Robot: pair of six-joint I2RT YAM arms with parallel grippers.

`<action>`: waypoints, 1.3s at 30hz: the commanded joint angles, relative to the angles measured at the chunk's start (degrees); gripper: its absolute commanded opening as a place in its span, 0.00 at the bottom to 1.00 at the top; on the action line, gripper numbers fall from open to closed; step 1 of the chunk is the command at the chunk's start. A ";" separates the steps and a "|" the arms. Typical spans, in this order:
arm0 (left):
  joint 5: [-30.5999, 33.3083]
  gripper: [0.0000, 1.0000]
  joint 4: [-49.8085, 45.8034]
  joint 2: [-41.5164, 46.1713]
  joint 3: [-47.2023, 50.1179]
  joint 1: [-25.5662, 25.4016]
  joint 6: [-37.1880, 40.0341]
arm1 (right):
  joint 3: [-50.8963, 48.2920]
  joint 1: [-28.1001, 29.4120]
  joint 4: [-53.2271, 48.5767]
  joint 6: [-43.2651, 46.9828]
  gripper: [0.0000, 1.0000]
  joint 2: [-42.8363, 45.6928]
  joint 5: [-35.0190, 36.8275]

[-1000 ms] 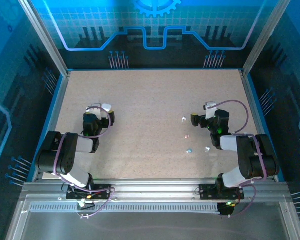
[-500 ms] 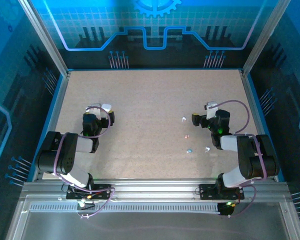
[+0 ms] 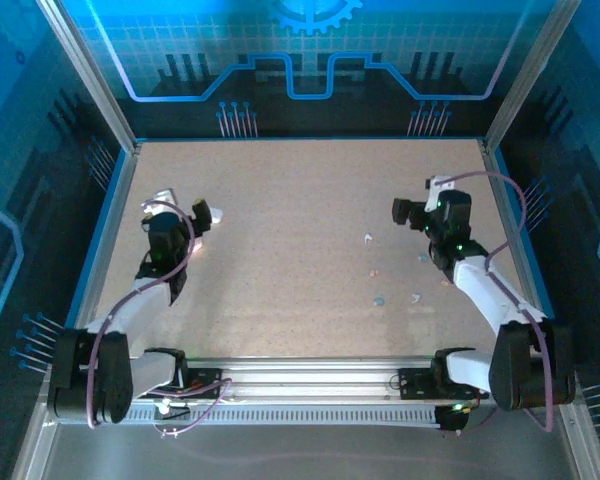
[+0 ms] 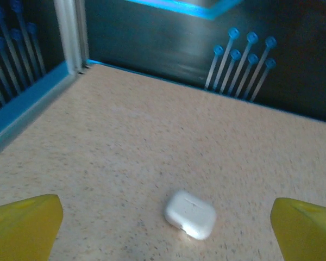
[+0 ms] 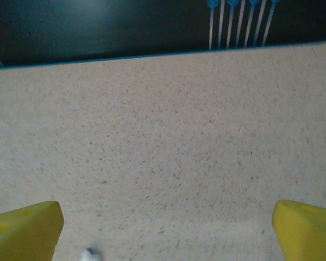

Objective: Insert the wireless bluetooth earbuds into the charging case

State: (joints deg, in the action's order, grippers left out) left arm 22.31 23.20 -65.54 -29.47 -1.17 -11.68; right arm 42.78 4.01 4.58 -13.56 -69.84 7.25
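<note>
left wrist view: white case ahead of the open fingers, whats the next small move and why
Probably ease the left gripper forward and down so its open jaws straddle the white charging case. The case lies on the table just ahead between the fingertips, looks shut, and nothing is holding it.

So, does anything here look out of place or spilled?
Yes. The earbuds lie scattered loose on the right of the table, far from the closed white case on the left. Nothing looks damaged.
</note>
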 commanded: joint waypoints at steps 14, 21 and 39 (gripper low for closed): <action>-9.34 0.93 -43.40 -6.98 -16.95 1.35 -14.16 | 12.90 5.76 -25.05 -9.74 0.95 0.70 -24.92; -9.80 0.90 -48.43 -20.36 -25.89 1.72 -14.08 | 15.09 8.82 -28.96 -7.53 0.93 -1.46 -24.63; -1.74 0.84 -59.10 -37.65 -37.51 1.70 -19.01 | 15.72 10.51 -32.90 -8.01 0.96 -1.48 -18.94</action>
State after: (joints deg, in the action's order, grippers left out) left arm 21.02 -34.48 -102.15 -67.24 -0.05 -28.84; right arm 56.71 13.89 -26.63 -21.82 -71.07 -12.95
